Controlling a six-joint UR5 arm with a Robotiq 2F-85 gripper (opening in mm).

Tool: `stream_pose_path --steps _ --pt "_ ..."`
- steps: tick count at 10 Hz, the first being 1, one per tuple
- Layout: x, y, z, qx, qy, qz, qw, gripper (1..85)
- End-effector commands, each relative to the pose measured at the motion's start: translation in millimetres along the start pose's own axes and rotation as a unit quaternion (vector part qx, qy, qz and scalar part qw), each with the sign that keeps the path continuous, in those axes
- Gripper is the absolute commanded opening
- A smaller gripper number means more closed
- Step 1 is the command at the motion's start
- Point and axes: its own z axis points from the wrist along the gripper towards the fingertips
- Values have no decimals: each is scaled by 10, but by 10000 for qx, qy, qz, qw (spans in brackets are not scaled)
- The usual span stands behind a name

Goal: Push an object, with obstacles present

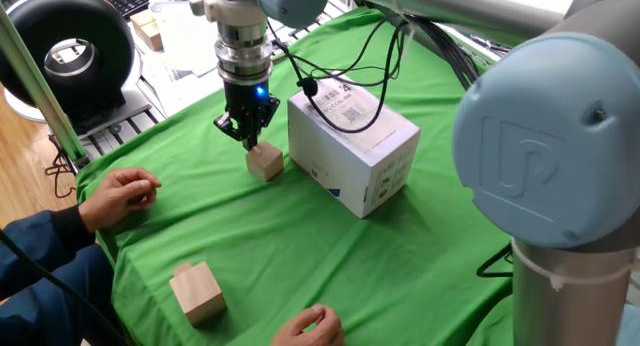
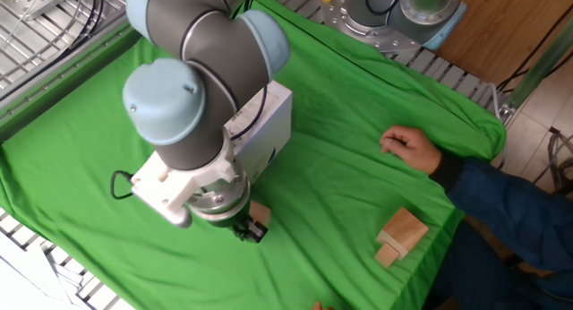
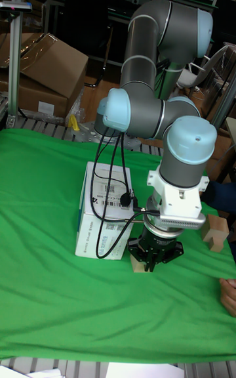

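The object, a small pale wooden cube (image 1: 265,163), lies on the green cloth just left of the obstacle, a large white cardboard box (image 1: 352,141) with barcode labels. My gripper (image 1: 250,138) points straight down with its fingers shut together, and its tips touch the cube's far upper edge. In the other fixed view the arm's wrist covers most of the cube (image 2: 260,211) and the gripper (image 2: 246,229); the box (image 2: 276,131) shows behind. In the tall fixed view the cube (image 3: 137,265) peeks out beside the gripper (image 3: 154,258), right of the box (image 3: 105,217).
A bigger light wooden block (image 1: 197,291) stands near the front left of the cloth. A person's hands rest on the cloth at the left (image 1: 120,194) and the front edge (image 1: 310,328). A black fan (image 1: 70,51) sits beyond the table's left.
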Motion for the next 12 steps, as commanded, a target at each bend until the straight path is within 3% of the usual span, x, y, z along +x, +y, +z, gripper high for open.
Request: stream_pose_path --steps 1,5,10,12 --pt "151 24 -24 -70 -31 22 10000 160" --pt "291 28 -3 -77 -93 6 9999 157" --pt "407 8 -145 -32 -23 -30 10000 147" --pt "336 -151 -227 260 -13 -253 9993 150"
